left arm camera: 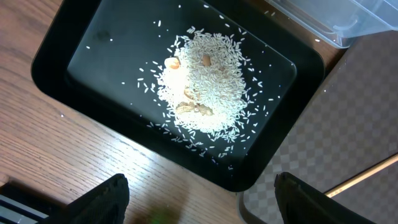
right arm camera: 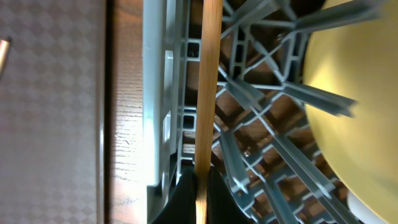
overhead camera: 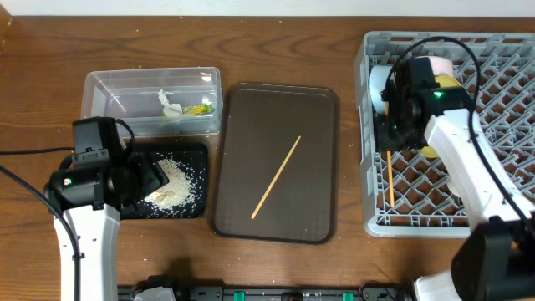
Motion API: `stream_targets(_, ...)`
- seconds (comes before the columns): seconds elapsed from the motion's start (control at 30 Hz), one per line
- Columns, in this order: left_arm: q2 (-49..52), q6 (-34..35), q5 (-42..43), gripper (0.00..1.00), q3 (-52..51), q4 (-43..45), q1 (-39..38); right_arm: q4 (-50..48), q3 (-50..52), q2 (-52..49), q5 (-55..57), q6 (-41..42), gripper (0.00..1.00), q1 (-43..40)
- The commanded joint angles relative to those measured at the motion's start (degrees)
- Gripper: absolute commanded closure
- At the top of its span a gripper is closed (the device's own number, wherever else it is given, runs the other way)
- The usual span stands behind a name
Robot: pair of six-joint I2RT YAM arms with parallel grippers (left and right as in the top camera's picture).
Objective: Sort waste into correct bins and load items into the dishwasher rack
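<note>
My right gripper (overhead camera: 389,140) is shut on a wooden chopstick (overhead camera: 389,180) and holds it over the left side of the grey dishwasher rack (overhead camera: 501,109). The right wrist view shows the chopstick (right arm camera: 208,81) pinched between the fingers (right arm camera: 201,186), beside the pale-yellow plate (right arm camera: 348,93). The second chopstick (overhead camera: 277,177) lies on the brown serving tray (overhead camera: 251,109). My left gripper (left arm camera: 202,186) is open and empty over the near edge of the black tray (left arm camera: 106,56), which holds rice (left arm camera: 205,81). The clear tub (overhead camera: 109,84) holds the tissue (overhead camera: 170,104) and the wrapper (overhead camera: 199,108).
The rack's back left holds a white bowl (overhead camera: 379,84), the yellow plate (overhead camera: 445,84) and a pale cup (overhead camera: 439,65), partly hidden by my right arm. The brown tray lies between the bins and the rack. Bare wooden table (overhead camera: 276,267) lies in front.
</note>
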State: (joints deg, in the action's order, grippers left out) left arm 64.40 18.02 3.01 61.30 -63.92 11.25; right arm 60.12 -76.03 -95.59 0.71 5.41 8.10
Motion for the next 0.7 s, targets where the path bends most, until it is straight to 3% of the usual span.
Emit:
stream_targets(0.0,-0.1,0.3,-0.5,0.22,-0.3,-0.1,0.3,-0.2,0.0,-1.2,0.3,-0.2,0.94,-0.5)
stream_targets(0.27,-0.1,0.3,-0.5,0.22,-0.3,-0.1,0.3,-0.5,-0.1,1.2,0.3,-0.1,0.73,-0.5)
stream_targets(0.47,-0.1,0.3,-0.5,0.22,-0.3,-0.1,0.3,-1.6,-1.8,7.2,-0.8,-0.1,0.71,0.7)
stream_targets(0.67,-0.1,0.3,-0.5,0.22,-0.3,-0.1,0.3,-8.4,-2.1,11.7,-11.0,-0.1,0.64,6.2)
